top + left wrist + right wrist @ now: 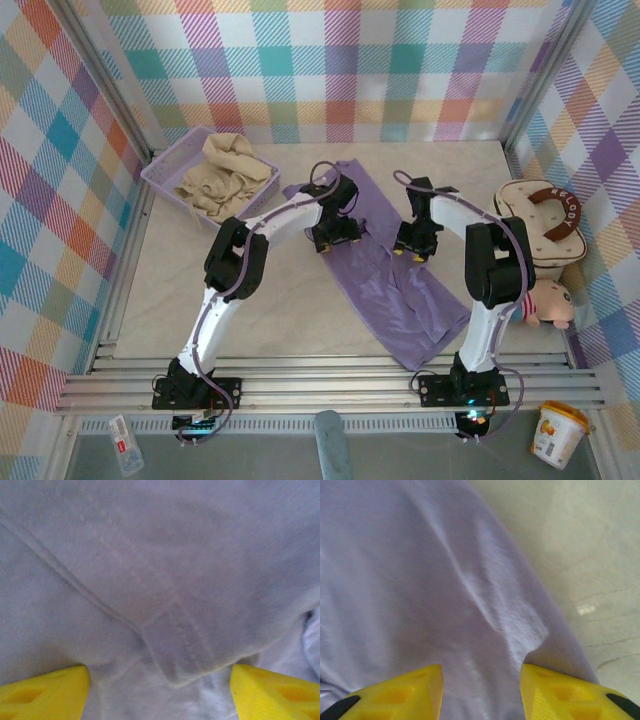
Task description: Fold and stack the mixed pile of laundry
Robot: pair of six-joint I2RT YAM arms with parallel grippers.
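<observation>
One purple T-shirt (400, 300); one beige shirt (222, 175); one basket (160, 170).

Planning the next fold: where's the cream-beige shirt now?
In the top view, the cream-beige shirt lies crumpled in the lavender basket at the far left of the table.
</observation>
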